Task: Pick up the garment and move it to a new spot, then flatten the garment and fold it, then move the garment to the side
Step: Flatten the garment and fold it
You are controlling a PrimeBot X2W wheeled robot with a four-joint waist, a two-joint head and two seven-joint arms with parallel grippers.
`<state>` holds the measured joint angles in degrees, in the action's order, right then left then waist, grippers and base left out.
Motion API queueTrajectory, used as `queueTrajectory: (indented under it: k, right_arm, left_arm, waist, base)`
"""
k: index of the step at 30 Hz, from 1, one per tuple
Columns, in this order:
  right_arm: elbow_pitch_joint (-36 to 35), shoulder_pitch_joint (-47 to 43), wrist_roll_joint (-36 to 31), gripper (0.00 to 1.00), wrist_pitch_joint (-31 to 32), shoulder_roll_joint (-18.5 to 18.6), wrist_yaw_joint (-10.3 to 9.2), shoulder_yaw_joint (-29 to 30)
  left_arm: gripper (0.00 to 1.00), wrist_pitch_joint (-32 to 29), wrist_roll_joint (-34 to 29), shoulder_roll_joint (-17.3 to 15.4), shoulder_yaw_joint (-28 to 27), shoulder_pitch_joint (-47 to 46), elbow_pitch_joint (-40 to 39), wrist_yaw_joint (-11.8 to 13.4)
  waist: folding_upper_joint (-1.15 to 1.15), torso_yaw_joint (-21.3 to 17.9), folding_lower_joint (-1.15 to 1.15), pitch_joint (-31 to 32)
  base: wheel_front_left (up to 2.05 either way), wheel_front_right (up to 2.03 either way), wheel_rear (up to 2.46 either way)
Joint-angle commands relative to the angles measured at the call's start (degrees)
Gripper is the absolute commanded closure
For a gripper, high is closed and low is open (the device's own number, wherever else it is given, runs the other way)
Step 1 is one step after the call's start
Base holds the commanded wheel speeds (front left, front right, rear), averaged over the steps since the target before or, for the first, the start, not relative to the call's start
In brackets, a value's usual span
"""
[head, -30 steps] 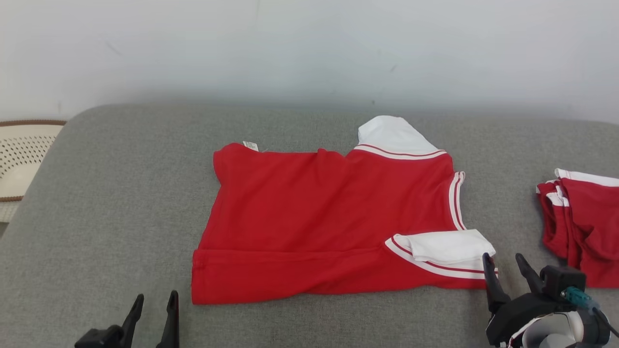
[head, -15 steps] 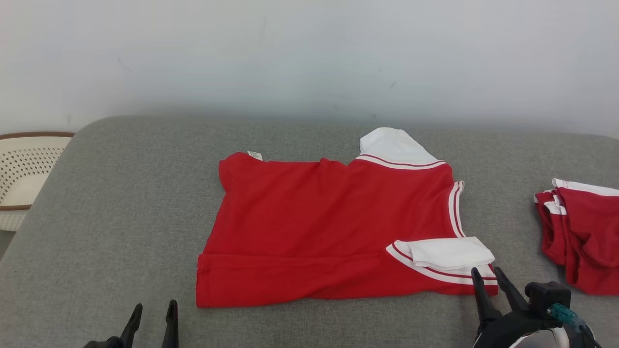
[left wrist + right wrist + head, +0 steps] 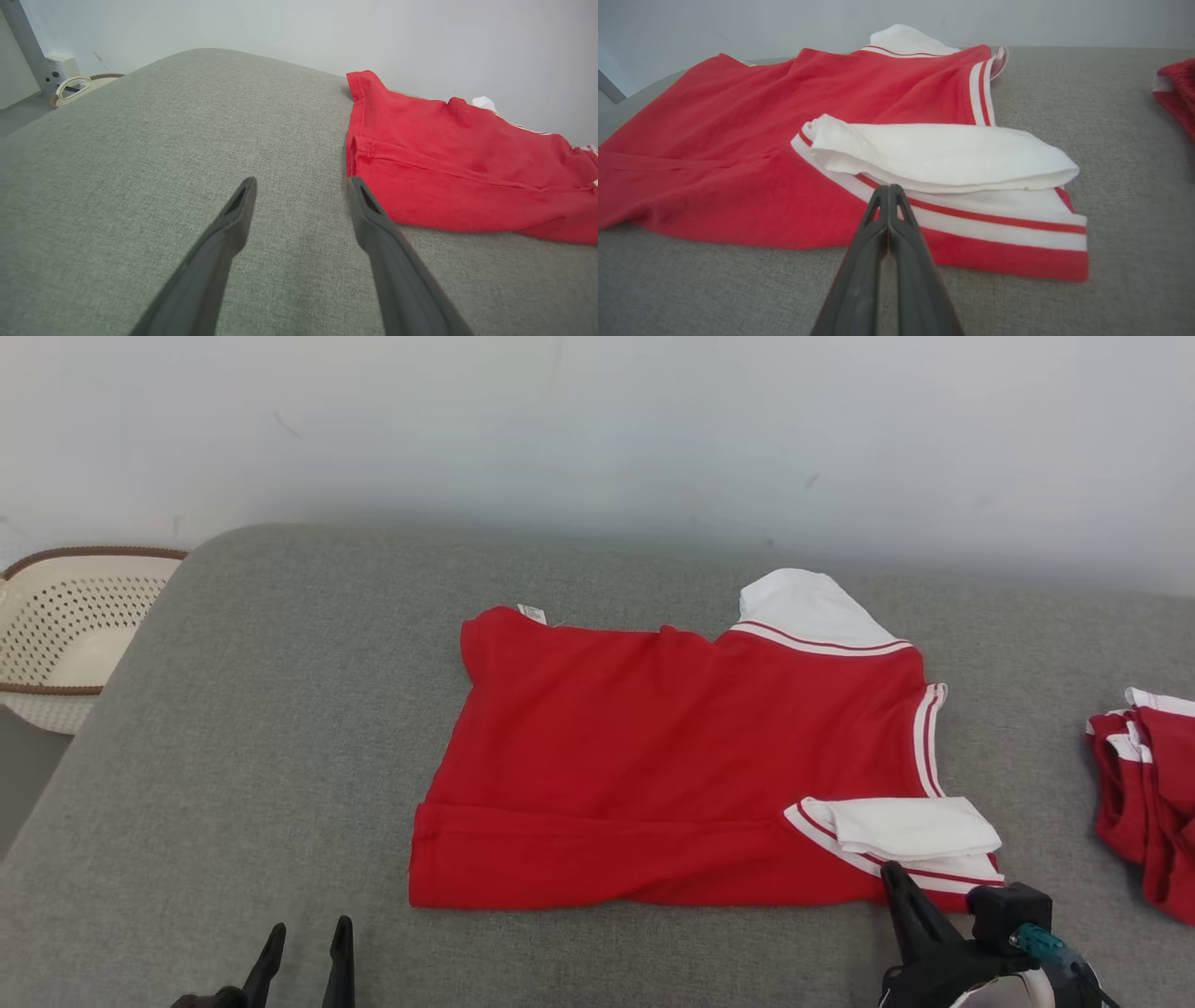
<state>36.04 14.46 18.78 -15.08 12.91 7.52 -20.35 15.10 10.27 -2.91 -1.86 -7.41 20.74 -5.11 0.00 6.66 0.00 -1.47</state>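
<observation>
A red garment [image 3: 672, 756] with white sleeves and white striped trim lies spread on the grey padded surface [image 3: 233, 756]. One white sleeve [image 3: 943, 154] is folded over its near right corner. My right gripper [image 3: 892, 875] is shut, its fingertips pressed together [image 3: 889, 187] just over the striped hem below that sleeve, and no cloth is visibly pinched. My left gripper [image 3: 310, 929] is open [image 3: 302, 182] above bare surface, a little left of the garment's [image 3: 444, 154] near left corner.
A second pile of red and white clothing [image 3: 1144, 784] lies at the right edge [image 3: 1176, 88]. A perforated cream basket [image 3: 65, 625] stands beyond the surface's left end. A pale wall runs close behind.
My right gripper's fingers have closed from open to shut and drawn back toward the bottom edge. The head camera has shifted, sliding the whole scene rightward.
</observation>
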Motion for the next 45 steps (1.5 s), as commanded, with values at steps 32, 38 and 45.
queueTrajectory:
  k: [32,38,45]
  right_arm:
    - [7.2,10.19,-1.26,1.0,-0.06,0.35,-0.07,4.28]
    - [10.0,14.36,-2.0,1.0,-0.06,0.88,-0.07,4.51]
    - [17.21,21.26,-3.14,1.0,-0.06,0.46,-0.07,3.47]
  left_arm:
    - [0.0,0.03,2.21,-0.01,2.78,-4.06,0.27,0.28]
    - [0.0,0.03,2.57,-0.01,3.29,-4.51,0.21,0.15]
    - [0.0,0.03,3.04,-0.02,4.49,-5.33,0.23,0.48]
  waist:
    - [0.0,2.78,0.0,-5.24]
    - [0.0,3.74,0.0,-5.98]
    - [0.0,5.23,0.0,-6.57]
  base:
    - [0.0,0.0,0.0]
    - [0.0,0.0,0.0]
    - [0.0,0.0,0.0]
